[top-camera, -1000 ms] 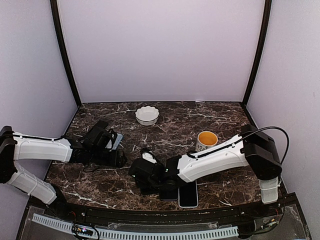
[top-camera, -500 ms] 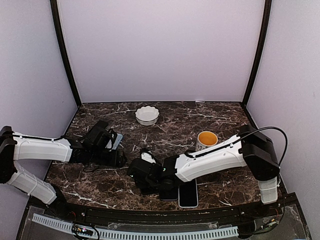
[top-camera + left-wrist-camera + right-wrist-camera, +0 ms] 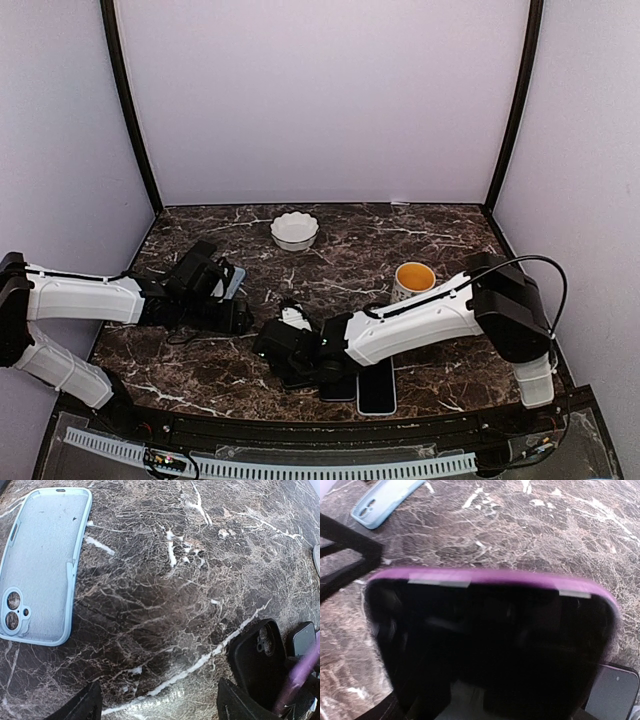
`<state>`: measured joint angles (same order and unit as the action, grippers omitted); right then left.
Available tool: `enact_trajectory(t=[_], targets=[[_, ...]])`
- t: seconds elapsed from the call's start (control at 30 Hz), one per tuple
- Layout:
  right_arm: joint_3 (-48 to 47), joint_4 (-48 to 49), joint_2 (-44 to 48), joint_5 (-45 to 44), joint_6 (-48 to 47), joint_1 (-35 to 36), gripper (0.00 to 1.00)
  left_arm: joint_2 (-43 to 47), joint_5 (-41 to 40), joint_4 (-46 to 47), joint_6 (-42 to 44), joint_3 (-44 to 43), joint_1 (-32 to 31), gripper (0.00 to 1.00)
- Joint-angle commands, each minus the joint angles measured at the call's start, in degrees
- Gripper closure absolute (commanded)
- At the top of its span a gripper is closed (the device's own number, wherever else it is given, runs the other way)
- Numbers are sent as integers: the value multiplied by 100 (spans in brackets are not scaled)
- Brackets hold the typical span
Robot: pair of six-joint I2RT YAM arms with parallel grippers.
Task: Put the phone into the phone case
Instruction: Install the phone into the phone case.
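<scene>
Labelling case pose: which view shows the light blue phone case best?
Left wrist: the light blue rectangular phone case lies nearly whole in frame, camera cutouts clear. Right wrist catches only its camera end at the top edge. Top external: a sliver behind the left arm.

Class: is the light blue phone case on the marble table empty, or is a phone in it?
Empty. The light blue phone case lies flat, marble table showing through its camera holes; no phone inside.
</scene>
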<state>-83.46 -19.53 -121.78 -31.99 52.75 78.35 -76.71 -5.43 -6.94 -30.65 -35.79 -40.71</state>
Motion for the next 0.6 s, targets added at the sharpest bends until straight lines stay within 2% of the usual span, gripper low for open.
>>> enact_trajectory(t=[0.0,0.27,0.47,0.57], targets=[[32,-346,-216,-285,-107,-47,21,157,-54,-88,68,-68,28,20],[24,-343,-191,-325,-99,-66,18,261,-63,-65,97,-30,31,20],[-30,-439,-143,-416,-65,-65,3,274,-39,-53,123,-24,34,20],[-46,-481,-91,-455,-78,-65,1,292,-48,-53,152,-20,28,20]])
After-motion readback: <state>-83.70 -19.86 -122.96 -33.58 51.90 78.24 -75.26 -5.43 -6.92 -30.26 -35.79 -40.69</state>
